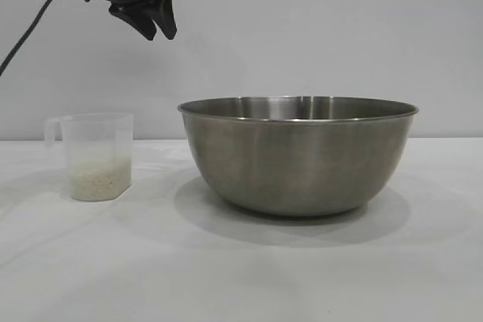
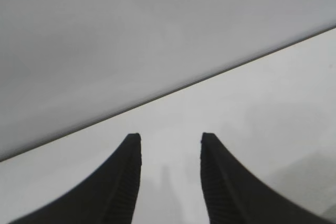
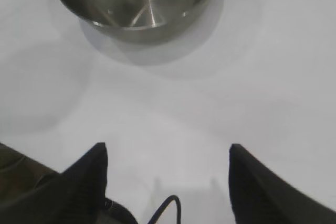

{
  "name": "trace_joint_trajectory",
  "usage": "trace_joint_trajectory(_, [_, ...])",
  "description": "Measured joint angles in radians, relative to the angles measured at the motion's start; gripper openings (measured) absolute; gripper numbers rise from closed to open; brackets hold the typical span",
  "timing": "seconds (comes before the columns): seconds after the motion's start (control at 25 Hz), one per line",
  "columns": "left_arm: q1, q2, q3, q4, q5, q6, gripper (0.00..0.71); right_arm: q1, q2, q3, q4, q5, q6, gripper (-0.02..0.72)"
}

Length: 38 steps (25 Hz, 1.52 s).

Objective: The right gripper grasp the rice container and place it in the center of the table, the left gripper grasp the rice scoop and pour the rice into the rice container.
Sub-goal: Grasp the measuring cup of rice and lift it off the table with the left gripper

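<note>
**A big bowl and a little cup on a white table**

We see a plain white table (image 1: 241,277) with a pale grey wall behind it. In the middle of the table stands the rice container (image 1: 298,154), a big round shiny steel bowl. It stands upright on its base, and we cannot see the bottom inside it from the side.

To the left of the bowl, a little way apart from it, stands the rice scoop (image 1: 94,156). It is a small clear plastic cup, upright, with its handle on the side away from the bowl. The rice (image 1: 98,182) fills the bottom part of the cup.

High above the cup, up and to the left of the bowl, hangs the left gripper (image 1: 155,28). It touches nothing. In its own wrist view its two black fingers (image 2: 123,182) stand apart with only bare table between them.

The right gripper (image 3: 165,182) is pulled away from the bowl. From its wrist view the bowl sits well ahead of it. Its fingers (image 3: 89,174) are spread wide and hold nothing.
</note>
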State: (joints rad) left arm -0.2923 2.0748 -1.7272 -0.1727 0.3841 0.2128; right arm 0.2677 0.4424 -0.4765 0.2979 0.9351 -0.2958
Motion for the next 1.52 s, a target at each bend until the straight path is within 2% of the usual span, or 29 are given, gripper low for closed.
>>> trace_joint_trajectory(0.2, [0.000, 0.000, 0.000, 0.000, 0.000, 0.000, 0.230, -0.005, -0.022, -0.016, -0.017, 0.075, 0.022, 0.453])
trace_joint_trajectory(0.24, [0.000, 0.000, 0.000, 0.000, 0.000, 0.000, 0.230, -0.018, -0.026, -0.018, -0.031, 0.082, 0.045, 0.407])
trace_joint_trajectory(0.28, [0.000, 0.000, 0.000, 0.000, 0.001, 0.000, 0.230, -0.033, -0.035, -0.018, -0.057, 0.085, 0.078, 0.391])
trace_joint_trajectory(0.4, [0.000, 0.000, 0.000, 0.005, 0.001, 0.000, 0.230, -0.096, -0.101, -0.022, -0.139, 0.092, 0.147, 0.400])
trace_joint_trajectory(0.52, [0.000, 0.000, 0.000, 0.006, 0.001, 0.000, 0.230, -0.154, -0.211, -0.024, -0.170, 0.112, 0.170, 0.400])
trace_joint_trajectory(0.92, [0.000, 0.000, 0.000, 0.006, 0.001, 0.000, 0.230, -0.190, -0.448, -0.013, -0.185, 0.204, 0.177, 0.400])
trace_joint_trajectory(1.24, [0.000, -0.008, 0.003, 0.008, -0.004, 0.000, 0.230, -0.190, -0.459, -0.013, -0.185, 0.208, 0.177, 0.400])
trace_joint_trajectory(1.36, [0.000, -0.061, 0.069, 0.008, -0.074, 0.000, 0.230, -0.190, -0.459, -0.013, -0.185, 0.208, 0.177, 0.400])
trace_joint_trajectory(1.52, [0.000, -0.194, 0.297, 0.008, -0.321, 0.000, 0.230, -0.190, -0.459, -0.013, -0.185, 0.208, 0.177, 0.400])
